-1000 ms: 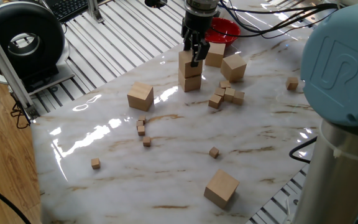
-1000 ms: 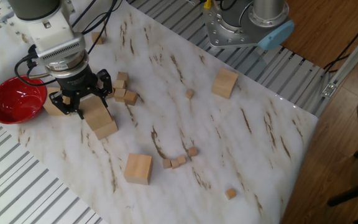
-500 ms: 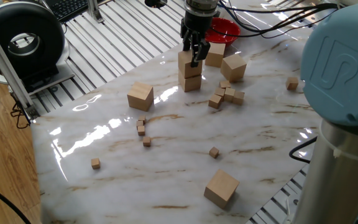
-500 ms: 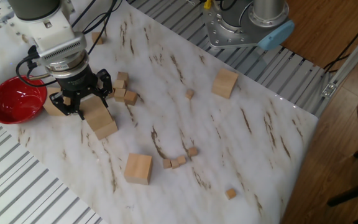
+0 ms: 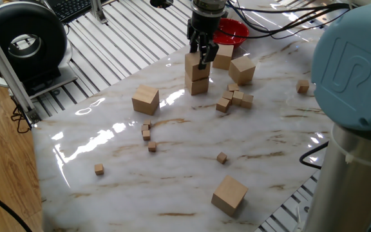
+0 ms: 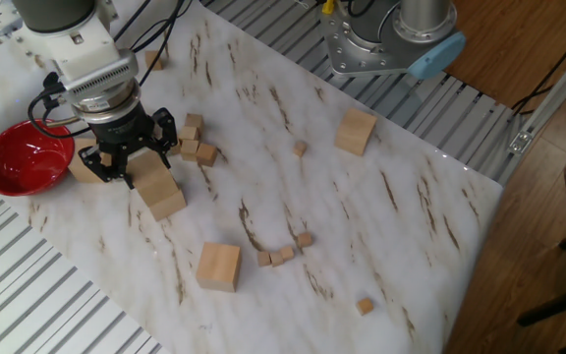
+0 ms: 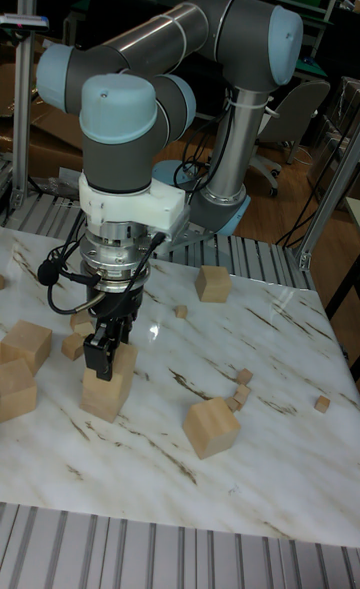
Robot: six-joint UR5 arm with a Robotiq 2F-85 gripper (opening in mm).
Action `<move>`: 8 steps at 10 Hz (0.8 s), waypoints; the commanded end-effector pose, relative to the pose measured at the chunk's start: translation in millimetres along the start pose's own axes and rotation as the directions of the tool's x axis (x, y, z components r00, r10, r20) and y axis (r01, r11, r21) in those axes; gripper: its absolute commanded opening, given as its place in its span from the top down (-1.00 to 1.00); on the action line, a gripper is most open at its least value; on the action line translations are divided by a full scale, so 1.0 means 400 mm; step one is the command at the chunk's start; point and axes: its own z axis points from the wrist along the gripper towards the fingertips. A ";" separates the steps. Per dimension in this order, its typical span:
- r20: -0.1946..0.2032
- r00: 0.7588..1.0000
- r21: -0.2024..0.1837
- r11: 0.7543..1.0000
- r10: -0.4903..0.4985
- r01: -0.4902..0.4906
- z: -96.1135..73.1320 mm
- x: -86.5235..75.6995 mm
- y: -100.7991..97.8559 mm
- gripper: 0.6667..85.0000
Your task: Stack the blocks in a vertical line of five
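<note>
Little has changed over the last second: the black two-finger pincer remains low over the two-high stack of large plain light-tan wooden blocks, its fingers straddling the upper block, with at most a slight lift since a second ago. Whether it clasps that block or has let go cannot be told from any view. The lack of movement suggests the second block has only just been seated, leaving three more to add before the column reaches five. In one fixed view the stack stands toward 12 o'clock on the white marble-patterned table, the upper block turned slightly against the lower one. The blocks are unpainted, sharp-edged and all alike. Loose ones lie at 8 o'clock of the stack, at 3 o'clock, at 2 o'clock beside the red bowl, where another block sits, and far off at 6 o'clock near the table's front edge. A cluster of tiny wooden cubes lies at 4 o'clock of the stack, and others are scattered about the table.
</note>
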 end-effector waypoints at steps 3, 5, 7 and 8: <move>-0.033 0.999 0.019 1.000 -0.023 0.024 -0.006 0.020 -0.016 -0.31; -0.075 0.997 0.022 0.999 -0.022 0.024 -0.009 0.047 -0.019 -0.33; -0.083 0.996 0.029 0.999 -0.038 0.040 -0.012 0.047 -0.029 -0.38; -0.081 0.996 0.029 0.999 -0.038 0.040 -0.012 0.045 -0.030 -0.41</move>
